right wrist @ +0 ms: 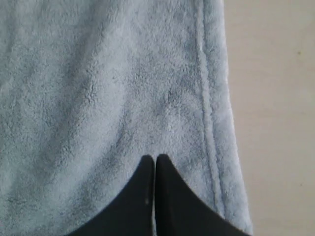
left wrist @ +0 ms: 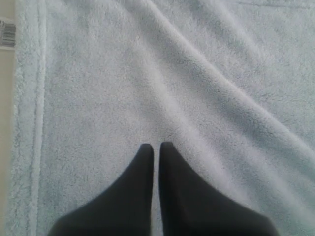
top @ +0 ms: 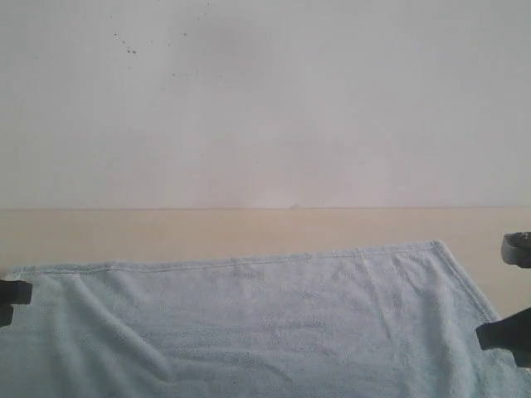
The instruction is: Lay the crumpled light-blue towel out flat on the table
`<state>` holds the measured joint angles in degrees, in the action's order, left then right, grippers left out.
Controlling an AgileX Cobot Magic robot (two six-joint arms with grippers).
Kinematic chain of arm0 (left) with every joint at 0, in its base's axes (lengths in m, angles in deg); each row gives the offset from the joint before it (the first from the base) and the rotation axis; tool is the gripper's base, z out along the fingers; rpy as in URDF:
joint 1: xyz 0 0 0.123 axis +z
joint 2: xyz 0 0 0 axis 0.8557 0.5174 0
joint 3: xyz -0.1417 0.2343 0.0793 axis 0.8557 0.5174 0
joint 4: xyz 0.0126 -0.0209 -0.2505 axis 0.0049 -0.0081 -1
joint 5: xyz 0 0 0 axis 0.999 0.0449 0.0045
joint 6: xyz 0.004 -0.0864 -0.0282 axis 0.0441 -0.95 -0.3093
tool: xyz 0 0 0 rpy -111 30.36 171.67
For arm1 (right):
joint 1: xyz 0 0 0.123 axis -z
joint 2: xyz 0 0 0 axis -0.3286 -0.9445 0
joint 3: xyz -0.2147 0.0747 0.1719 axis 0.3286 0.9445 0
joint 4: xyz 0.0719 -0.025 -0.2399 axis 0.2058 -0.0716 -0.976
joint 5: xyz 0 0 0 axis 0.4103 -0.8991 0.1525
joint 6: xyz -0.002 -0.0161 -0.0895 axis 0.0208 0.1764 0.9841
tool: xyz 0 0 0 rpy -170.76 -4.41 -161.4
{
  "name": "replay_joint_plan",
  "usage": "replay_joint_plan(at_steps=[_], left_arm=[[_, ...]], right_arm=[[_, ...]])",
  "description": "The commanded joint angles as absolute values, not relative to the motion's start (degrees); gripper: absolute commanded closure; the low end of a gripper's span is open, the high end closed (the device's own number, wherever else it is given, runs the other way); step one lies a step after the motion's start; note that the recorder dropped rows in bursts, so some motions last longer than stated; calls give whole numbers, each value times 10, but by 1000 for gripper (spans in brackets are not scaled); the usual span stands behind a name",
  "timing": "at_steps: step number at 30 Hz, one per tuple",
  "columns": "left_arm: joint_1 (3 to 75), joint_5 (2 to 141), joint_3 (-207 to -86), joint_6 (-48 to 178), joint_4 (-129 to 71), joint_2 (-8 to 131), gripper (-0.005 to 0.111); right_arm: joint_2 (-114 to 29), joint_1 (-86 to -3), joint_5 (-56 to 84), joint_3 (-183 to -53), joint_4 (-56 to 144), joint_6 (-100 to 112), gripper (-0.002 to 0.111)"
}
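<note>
The pale light-blue towel lies spread wide over the front of the cream table, with soft folds on its left half. My left gripper shows at the towel's left edge. In the left wrist view that left gripper hangs shut and empty over the towel, near a hemmed edge and the white label tag. My right gripper is at the towel's right side. In the right wrist view the right gripper is shut and empty above the towel, close to its hem.
A white-grey wall rises behind the table. Bare tabletop runs beside the towel's right hem, and a narrow bare strip lies beside the left hem. A black arm part sits at the far right.
</note>
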<state>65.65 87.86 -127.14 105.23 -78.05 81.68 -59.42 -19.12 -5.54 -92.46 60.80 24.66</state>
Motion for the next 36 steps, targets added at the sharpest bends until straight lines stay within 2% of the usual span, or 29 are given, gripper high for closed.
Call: replay_joint_plan(at_steps=[1, 16, 24, 32, 36], left_arm=[[656, 882, -1261, 1047, -789, 810, 103], [656, 880, -1261, 1043, -794, 810, 103], [656, 879, -1261, 1043, -794, 810, 103], [656, 879, -1261, 1043, -794, 810, 103], [656, 879, -1261, 1043, -794, 810, 103]], right_arm=[[-588, -187, -48, -903, 602, 246, 108], [-641, -184, 23, -864, 589, 235, 108], [-667, -183, -7, -864, 588, 235, 108], [-666, -129, 4, -817, 566, 161, 108], [-651, -129, -5, -817, 542, 142, 108]])
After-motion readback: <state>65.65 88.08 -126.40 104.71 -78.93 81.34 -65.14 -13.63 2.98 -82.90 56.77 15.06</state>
